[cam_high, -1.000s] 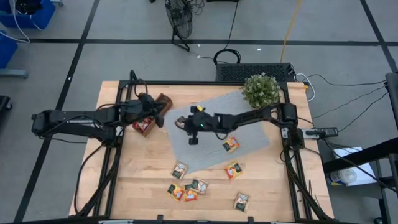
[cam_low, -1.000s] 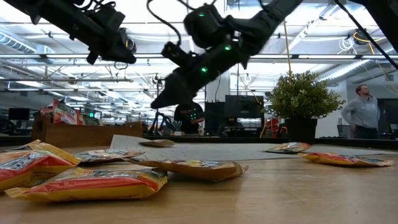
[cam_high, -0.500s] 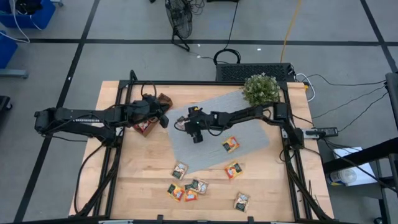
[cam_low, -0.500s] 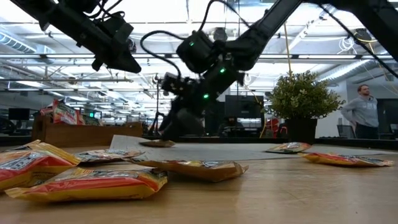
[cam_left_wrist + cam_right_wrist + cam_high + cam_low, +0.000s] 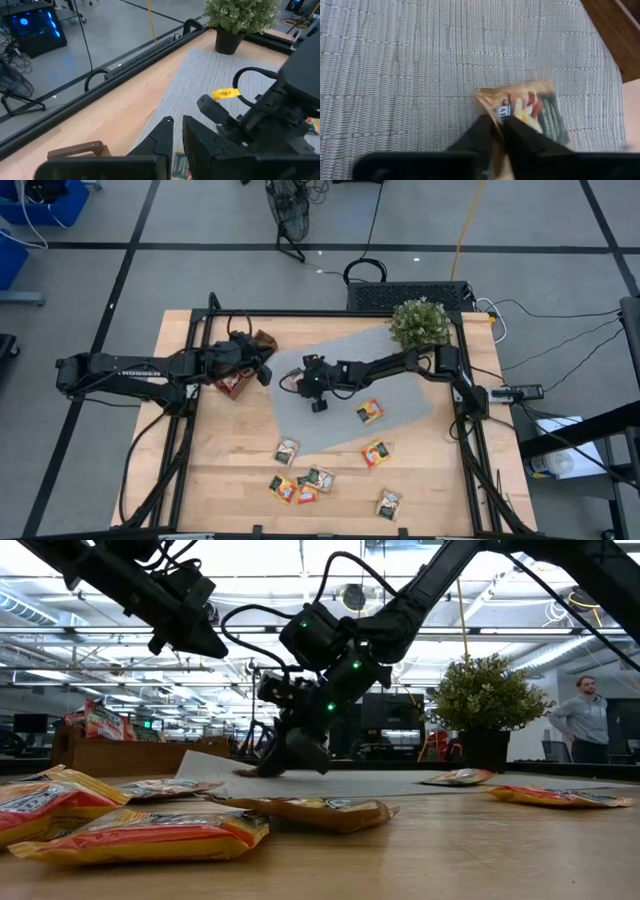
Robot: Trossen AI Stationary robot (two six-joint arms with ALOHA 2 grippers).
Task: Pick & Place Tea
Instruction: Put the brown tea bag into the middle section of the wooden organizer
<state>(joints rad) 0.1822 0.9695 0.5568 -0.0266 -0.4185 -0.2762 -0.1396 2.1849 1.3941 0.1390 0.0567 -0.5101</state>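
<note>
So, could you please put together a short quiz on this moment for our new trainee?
1. True or false: the right arm's jaws are down at a sachet lying on the grey mat.
2. Where does the left arm end? A. by the wooden tray; B. over the plant; C. over the loose sachets on the bare wood.
3. Name the green thing that stands near the right arm's base.

Key: 1 true; 2 A; 3 the potted plant.
</note>
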